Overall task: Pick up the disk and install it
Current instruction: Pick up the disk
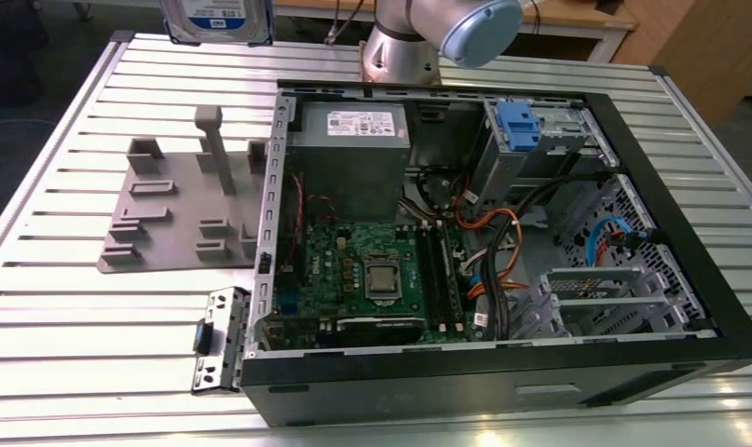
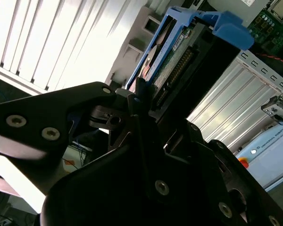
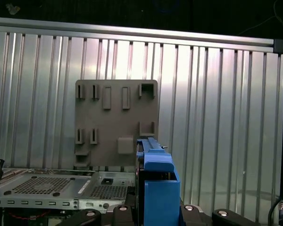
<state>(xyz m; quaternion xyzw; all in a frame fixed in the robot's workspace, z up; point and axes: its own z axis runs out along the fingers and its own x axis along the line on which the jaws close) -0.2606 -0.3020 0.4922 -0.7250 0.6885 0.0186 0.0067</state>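
The disk [image 1: 218,20], a silver drive with a white-and-blue label in a blue caddy, hangs in the air above the table's far edge, at the exterior view's upper left. The second wrist view has my gripper [image 2: 139,96] shut on one end of the disk [image 2: 179,44], its black fingers [image 2: 101,106] pressed on both sides. In the first wrist view the disk [image 3: 155,183] stands edge-on in front of the grey fixture plate [image 3: 116,120], beside the open case.
An open computer case [image 1: 674,233] lies on the slatted aluminium table [image 1: 52,307]. It holds a grey power supply [image 1: 348,154], a motherboard [image 1: 369,270] and a drive bay with a blue part [image 1: 515,121]. A metal bracket [image 1: 220,340] lies near the case's front corner. The arm's base [image 1: 398,56] stands at the far edge.
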